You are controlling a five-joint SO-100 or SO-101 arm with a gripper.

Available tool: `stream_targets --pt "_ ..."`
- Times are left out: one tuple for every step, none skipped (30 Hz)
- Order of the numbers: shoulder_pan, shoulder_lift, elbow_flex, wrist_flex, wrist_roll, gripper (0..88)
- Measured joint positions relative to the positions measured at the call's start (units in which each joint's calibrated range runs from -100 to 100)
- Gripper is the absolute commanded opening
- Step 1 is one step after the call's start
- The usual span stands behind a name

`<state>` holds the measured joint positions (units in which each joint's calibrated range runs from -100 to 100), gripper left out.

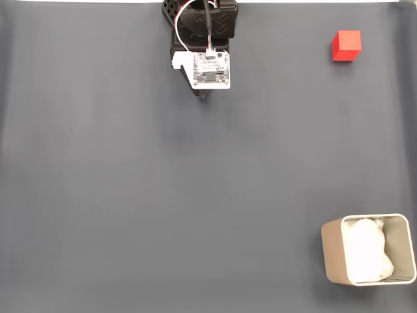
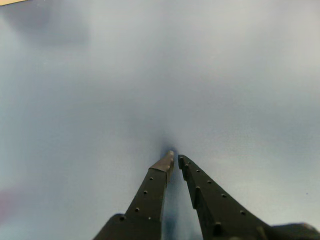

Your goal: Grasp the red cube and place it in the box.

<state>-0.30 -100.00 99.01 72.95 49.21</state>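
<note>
Red cube (image 1: 346, 45) is sitting flat at the fixed view's top right, edges approx square to frame, no long axis, well apart from the beige box (image 1: 332, 253) standing mouth-up at bottom right w/ white wadding (image 1: 367, 251) inside. Gripper (image 2: 175, 158) is hovering over bare grey mat (image 1: 163, 195), fingers nearly pressed together, pinching nothing.

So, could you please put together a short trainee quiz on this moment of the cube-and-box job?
1. True or false: the red cube already lies inside the box.
2. In the fixed view, the box sits at which corner? A upper left; B lower right; C lower left.
3. Fill in: in the wrist view the gripper has its jaws nearly ____ with nothing between them.

Key: 1 false, the cube rests on the dark mat at upper right, apart from the box. 2 B. 3 closed, tips almost meeting over bare mat.
</note>
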Motion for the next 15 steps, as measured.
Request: stream_targets --pt "0.00 0.00 0.00 -1.19 0.00 0.0" --pt "0.00 0.26 0.09 -2.23 -0.24 0.0" --pt "0.00 0.26 0.09 -3.34 -0.34 0.0" --pt "0.00 0.26 0.09 -4.46 -0.34 0.0" --pt "0.00 0.26 0.09 -5.49 -0.29 0.0" --pt "0.00 0.26 0.09 -6.44 -0.29 0.0" --pt "0.00 0.26 0.09 -7.48 -0.29 0.0" --pt "0.00 0.26 0.09 -8.43 -0.29 0.0" --pt "0.00 0.26 0.09 -9.47 -0.29 0.0" --pt "0.00 0.35 0.09 -10.58 -0.29 0.0" --pt "0.00 0.35 0.09 -11.69 -0.29 0.0" --pt "0.00 0.35 0.09 -12.73 -0.29 0.0" --pt "0.00 0.35 0.09 -13.76 -0.29 0.0" --pt "0.00 0.43 0.09 -14.96 -0.24 0.0" --pt "0.00 0.78 0.09 -15.99 -0.15 0.0"
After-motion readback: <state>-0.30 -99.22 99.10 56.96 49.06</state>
